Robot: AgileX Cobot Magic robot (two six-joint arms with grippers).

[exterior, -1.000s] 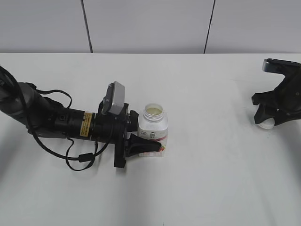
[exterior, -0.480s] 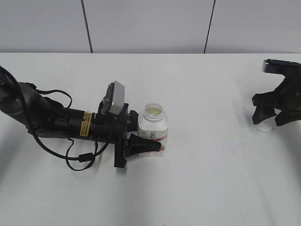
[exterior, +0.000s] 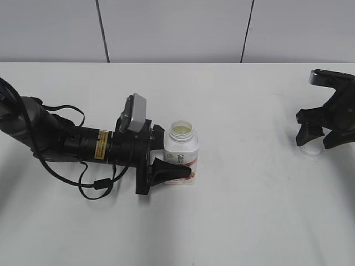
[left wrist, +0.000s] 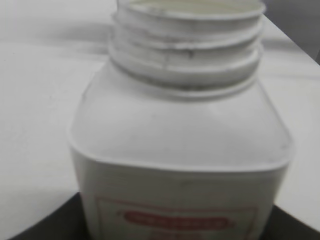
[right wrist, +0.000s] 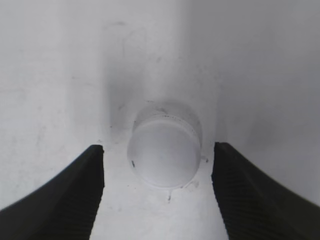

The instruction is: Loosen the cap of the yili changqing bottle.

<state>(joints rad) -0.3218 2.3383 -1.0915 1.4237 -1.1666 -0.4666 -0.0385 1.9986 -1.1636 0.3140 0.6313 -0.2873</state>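
Now my right end effector stands spread above the cap, gripping nothing; the cap sits flat on the white worktop between the two fingers, touching neither, just toward twelve o'clock in the wrist view. In the exterior view the cap lies at the far three o'clock edge, well apart from the yili changqing bottle. My left end effector is pinched on the bottle's lower body from nine o'clock; the bottle stands upright, long axis vertical, its threaded neck open. The cap is already off, so I judge the loosening done; my right arm is much the nearer to it. The worktop around both is bare and level.
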